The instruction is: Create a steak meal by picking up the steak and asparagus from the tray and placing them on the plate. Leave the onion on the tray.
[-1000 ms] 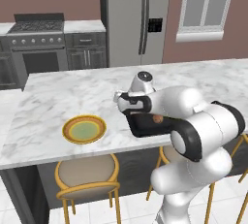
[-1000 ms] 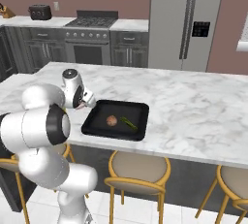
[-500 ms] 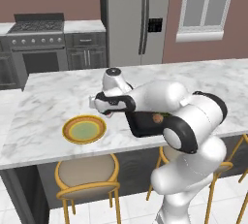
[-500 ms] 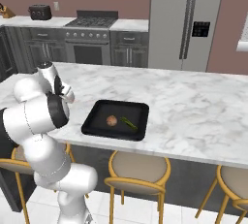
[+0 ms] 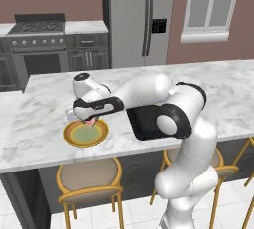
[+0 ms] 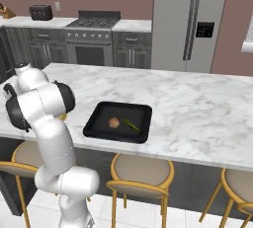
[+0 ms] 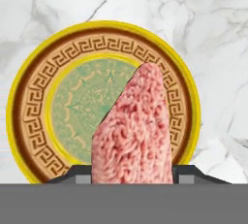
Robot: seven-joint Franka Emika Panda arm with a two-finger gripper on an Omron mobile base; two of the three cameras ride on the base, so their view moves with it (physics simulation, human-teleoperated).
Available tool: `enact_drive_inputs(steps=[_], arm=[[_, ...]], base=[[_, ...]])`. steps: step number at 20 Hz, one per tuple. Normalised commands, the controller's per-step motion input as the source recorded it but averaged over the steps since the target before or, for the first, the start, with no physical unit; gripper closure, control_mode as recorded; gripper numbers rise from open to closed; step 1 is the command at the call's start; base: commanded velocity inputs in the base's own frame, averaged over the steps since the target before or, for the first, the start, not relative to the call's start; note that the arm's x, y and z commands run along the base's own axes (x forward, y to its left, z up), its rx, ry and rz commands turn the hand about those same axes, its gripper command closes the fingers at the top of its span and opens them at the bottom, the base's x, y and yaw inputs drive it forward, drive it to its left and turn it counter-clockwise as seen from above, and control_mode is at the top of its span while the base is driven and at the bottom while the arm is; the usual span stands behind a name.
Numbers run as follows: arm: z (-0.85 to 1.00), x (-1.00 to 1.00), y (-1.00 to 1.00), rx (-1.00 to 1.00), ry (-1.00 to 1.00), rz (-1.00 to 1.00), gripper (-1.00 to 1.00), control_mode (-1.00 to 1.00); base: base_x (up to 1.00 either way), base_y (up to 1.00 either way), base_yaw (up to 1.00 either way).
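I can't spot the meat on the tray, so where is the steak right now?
The flat pink-red raw steak is clamped in the claw, hanging just above the round gold-rimmed plate, left of the black tray.

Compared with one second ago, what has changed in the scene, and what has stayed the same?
The arm swung from the tray toward its left and now holds the gripper above the plate, shut on the steak, which hangs over the plate's green centre. The onion and the asparagus stayed on the tray; the plate did not move.
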Motion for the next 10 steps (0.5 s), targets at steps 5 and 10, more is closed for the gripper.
enact_drive_inputs(steps=[5, 10], arm=[[-0.27, 0.00, 0.27, -0.04, 0.04, 0.02, 1.00, -1.00], [-0.41, 0.00, 0.06, 0.00, 0.00, 0.00, 1.00, -1.00]], base=[[0.00, 0.00, 0.00], [0.00, 0.00, 0.00]])
